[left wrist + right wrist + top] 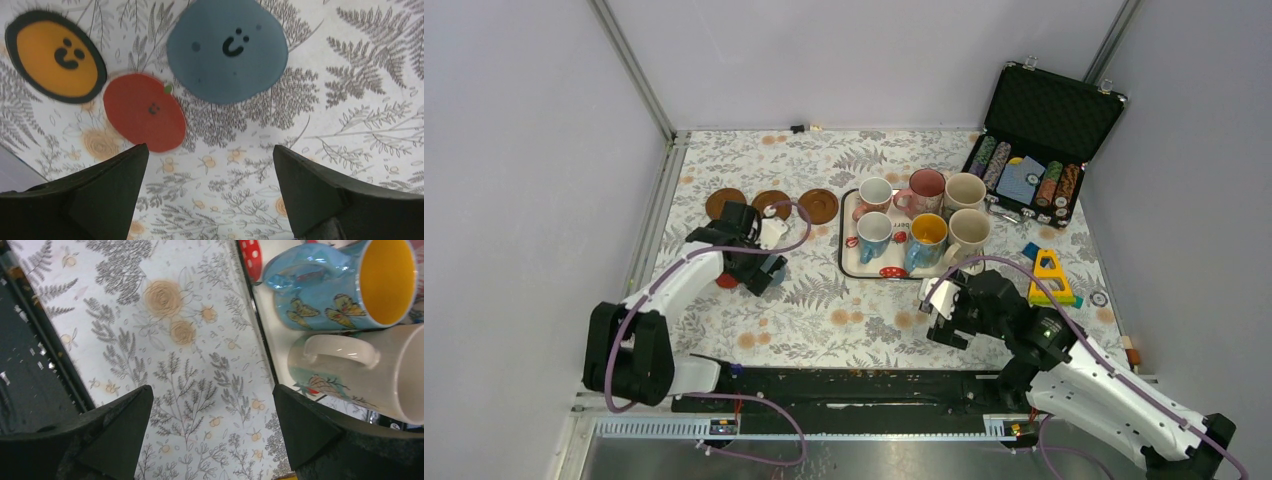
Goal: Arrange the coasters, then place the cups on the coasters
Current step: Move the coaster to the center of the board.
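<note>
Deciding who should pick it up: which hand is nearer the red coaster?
Left. The left hand hovers open just short of the red coaster; the right hand is far off, by the near corner of the tray.

Top camera looks down from behind over the whole table [824,320]; wrist cameras face down close, the right one sharing the tray [276,342]

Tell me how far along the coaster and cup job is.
Looks done: three brown coasters lie in a row. In hand: nothing; the open left tool hovers over the red coaster, grey-blue coaster and orange-centred coaster, bunched close together. Left: arranging those, then all six cups, standing on the tray by the open right tool.
</note>
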### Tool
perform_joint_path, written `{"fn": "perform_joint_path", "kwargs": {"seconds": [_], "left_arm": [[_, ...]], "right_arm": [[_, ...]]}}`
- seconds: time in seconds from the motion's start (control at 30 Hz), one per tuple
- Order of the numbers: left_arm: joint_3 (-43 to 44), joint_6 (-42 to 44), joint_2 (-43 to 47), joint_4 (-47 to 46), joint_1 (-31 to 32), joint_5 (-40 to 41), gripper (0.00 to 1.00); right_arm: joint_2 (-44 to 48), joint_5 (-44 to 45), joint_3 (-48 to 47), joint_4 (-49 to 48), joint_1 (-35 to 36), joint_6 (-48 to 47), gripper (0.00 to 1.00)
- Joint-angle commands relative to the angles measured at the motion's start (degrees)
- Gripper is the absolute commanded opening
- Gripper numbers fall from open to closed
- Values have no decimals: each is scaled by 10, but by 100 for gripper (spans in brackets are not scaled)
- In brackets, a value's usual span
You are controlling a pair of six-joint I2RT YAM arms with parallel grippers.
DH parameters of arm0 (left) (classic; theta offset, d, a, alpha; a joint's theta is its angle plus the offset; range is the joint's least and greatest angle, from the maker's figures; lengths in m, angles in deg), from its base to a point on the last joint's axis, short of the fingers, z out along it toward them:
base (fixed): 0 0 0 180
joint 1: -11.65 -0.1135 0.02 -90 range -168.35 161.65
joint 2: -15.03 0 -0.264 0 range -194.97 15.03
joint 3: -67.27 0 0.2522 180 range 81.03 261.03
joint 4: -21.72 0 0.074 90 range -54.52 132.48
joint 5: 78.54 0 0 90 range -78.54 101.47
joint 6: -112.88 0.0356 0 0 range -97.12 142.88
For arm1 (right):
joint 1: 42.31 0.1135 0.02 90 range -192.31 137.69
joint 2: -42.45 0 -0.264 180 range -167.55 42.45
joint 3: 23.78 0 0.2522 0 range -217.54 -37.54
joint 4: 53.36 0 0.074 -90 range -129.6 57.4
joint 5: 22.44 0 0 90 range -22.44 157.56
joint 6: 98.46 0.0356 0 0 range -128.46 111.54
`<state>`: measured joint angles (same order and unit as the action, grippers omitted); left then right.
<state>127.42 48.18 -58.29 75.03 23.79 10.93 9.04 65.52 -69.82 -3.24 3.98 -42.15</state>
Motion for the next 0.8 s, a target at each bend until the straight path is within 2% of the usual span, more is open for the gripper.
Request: {"fn": "perform_joint_path", "kwargs": {"seconds": [0.0, 0.23, 0.47, 0.63, 0.77], "left_arm": [[54, 24, -57, -45, 19, 15, 99], [76, 71, -151, -66, 37, -48, 99], [79, 104, -209, -111, 39, -24, 99], [127, 111, -250, -74, 37, -55, 99], [168, 128, -277, -11, 36, -86, 92]], "right_arm": [[-7, 50, -6, -74, -5, 24, 98], [-9, 79, 7, -81, -9, 26, 98], [-45, 97, 7, -83, -15, 23, 98], [-63, 93, 5, -82, -22, 25, 97], [-70, 94, 8, -89, -23, 22, 97]]}}
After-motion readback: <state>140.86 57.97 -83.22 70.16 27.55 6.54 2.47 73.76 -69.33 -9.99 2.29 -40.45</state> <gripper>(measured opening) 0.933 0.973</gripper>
